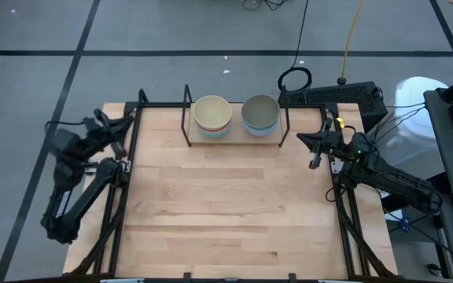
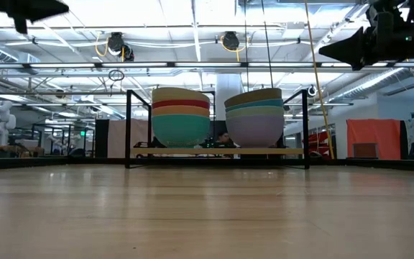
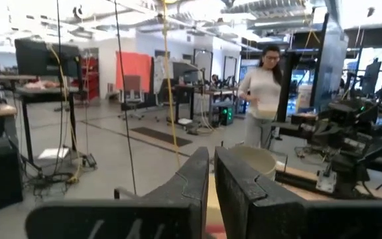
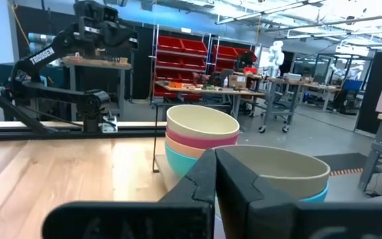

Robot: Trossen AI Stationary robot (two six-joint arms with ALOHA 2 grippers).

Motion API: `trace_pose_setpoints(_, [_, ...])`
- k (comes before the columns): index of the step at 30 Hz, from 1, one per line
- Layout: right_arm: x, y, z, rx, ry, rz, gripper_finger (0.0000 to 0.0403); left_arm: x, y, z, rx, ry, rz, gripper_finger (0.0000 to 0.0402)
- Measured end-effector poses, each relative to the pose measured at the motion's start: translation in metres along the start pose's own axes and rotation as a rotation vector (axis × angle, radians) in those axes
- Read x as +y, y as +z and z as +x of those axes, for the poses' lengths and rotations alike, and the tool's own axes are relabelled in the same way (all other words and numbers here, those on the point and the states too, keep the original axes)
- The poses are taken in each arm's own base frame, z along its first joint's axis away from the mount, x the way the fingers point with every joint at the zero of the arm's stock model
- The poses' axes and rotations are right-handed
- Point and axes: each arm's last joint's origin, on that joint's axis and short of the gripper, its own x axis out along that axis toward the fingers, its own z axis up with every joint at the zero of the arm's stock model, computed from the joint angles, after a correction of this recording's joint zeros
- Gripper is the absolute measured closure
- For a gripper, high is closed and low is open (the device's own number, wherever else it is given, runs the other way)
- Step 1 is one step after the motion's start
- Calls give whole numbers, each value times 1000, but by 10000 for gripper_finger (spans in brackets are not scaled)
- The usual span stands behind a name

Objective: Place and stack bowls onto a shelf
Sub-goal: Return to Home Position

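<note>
Bowls (image 1: 212, 115) sit in two stacks on the shelf (image 1: 234, 141), so stacking looks done. Left gripper (image 3: 211, 159) and right gripper (image 4: 215, 162), both pressed together and empty, just need parking home.

Far on counter (image 1: 226, 212): shelf (image 1: 235, 141), left stack (image 1: 212, 115) and right stack (image 1: 260, 114) of bowls abreast on it. At left edge, left tool (image 1: 123, 122); beside shelf's right end, right tool (image 1: 314, 151).

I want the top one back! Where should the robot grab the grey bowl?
Pinch the olive-grey bowl by its rim, one finger inside, one outside, coming down from above. It sits upright, nested in the blue bowl, so only the rim is free.
</note>
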Motion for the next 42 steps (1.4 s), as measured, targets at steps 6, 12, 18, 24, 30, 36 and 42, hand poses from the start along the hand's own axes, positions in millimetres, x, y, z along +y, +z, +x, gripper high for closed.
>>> trace_pose_setpoints(6, [0, -2, 0, 21, 2, 3, 403, 12, -29, 15, -2, -2, 1, 371])
trace_pose_setpoints(12, [0, -5, 0, 48, 5, 5, 403, 19, -55, 25, -25, -22, 15, 371])
trace_pose_setpoints(18, [0, -5, 0, 52, 5, 5, 403, 25, -85, 33, -27, -43, 12, 371])
trace_pose_setpoints(24, [0, -6, 0, 59, 6, 6, 403, 28, -110, 36, -21, -53, 7, 371])
trace_pose_setpoints(30, [1, -7, 0, 67, 6, 7, 403, 30, -126, 37, 10, -50, -11, 371])
trace_pose_setpoints(36, [2, -22, 2, 107, 10, 15, 403, 31, -130, 37, 32, -38, 1, 371])
trace_pose_setpoints(42, [3, -37, 2, 149, 14, 21, 403, 31, -136, 37, 86, -24, -20, 371])
